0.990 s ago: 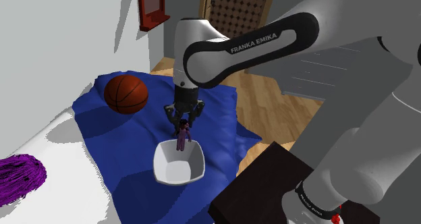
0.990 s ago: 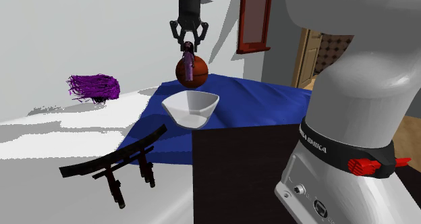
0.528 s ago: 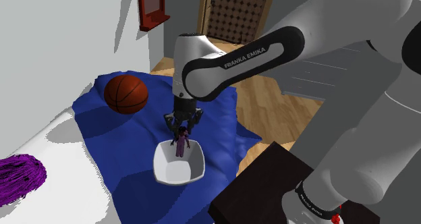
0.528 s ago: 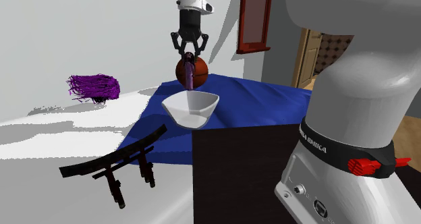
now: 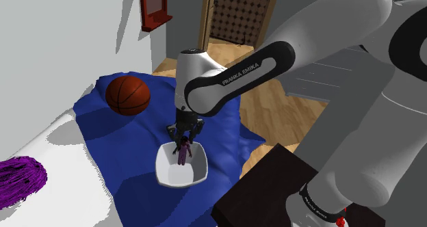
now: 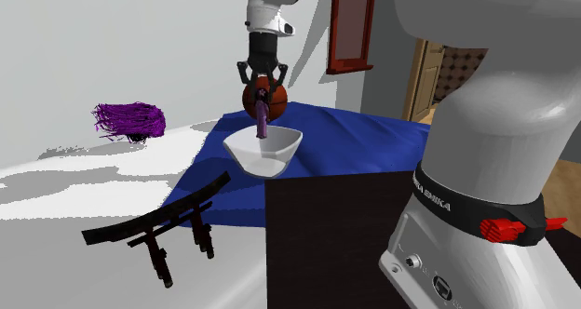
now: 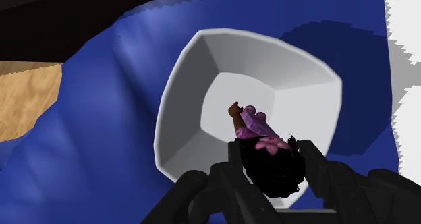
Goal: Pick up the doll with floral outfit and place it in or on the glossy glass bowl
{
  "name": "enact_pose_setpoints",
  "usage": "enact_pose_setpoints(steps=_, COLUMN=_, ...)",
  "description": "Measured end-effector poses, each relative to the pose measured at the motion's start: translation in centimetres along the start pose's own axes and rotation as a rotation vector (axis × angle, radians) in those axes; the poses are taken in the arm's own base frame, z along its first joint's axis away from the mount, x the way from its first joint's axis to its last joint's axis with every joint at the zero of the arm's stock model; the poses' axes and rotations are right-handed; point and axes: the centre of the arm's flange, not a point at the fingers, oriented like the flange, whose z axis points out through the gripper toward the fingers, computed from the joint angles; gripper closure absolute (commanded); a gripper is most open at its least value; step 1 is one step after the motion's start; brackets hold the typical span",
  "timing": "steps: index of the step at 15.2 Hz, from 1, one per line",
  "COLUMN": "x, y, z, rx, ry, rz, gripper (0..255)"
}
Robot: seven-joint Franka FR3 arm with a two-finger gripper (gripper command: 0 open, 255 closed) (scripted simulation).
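Note:
A small doll (image 5: 182, 151) with dark hair and a purple floral outfit hangs upright, its head clasped by my gripper (image 5: 185, 134). Its legs dip into the white bowl (image 5: 168, 178) that sits on the blue cloth (image 5: 123, 157). In the second exterior view the gripper (image 6: 263, 84) holds the doll (image 6: 263, 119) right over the bowl (image 6: 249, 154). In the wrist view both fingers (image 7: 229, 163) press on the doll's (image 7: 255, 127) black hair, with the bowl (image 7: 195, 94) straight beyond it.
A basketball (image 5: 127, 95) rests on the far part of the cloth. A purple fuzzy object (image 5: 19, 180) lies on the white surface at the shoulder view's left. A black torii-shaped model (image 6: 163, 225) stands near the dark stand (image 6: 335, 233).
The gripper has come down with the doll, from above the bowl until the doll's legs are inside the bowl's rim.

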Motion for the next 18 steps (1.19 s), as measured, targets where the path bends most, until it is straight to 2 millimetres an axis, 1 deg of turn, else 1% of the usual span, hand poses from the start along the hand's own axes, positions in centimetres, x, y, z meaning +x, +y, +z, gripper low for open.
enact_pose_setpoints(steps=6, x=0.1, y=0.0, z=0.3, rx=0.000, ry=0.001, rz=0.000, gripper=255)
enact_pose_setpoints(steps=7, x=0.1, y=0.0, z=0.3, rx=0.000, ry=0.001, rz=0.000, gripper=0)
enact_pose_setpoints(steps=13, x=0.1, y=0.0, z=0.3, rx=0.000, ry=0.001, rz=0.000, gripper=0)
enact_pose_setpoints(steps=14, x=0.0, y=0.0, z=-0.2, rx=0.001, ry=0.001, rz=0.000, gripper=0)
enact_pose_setpoints(steps=17, x=0.3, y=0.0, z=-3.5, rx=0.001, ry=0.002, rz=0.000, gripper=0)
enact_pose_setpoints(steps=18, x=0.2, y=0.1, z=-4.2, rx=0.001, ry=0.002, rz=0.000, gripper=0)
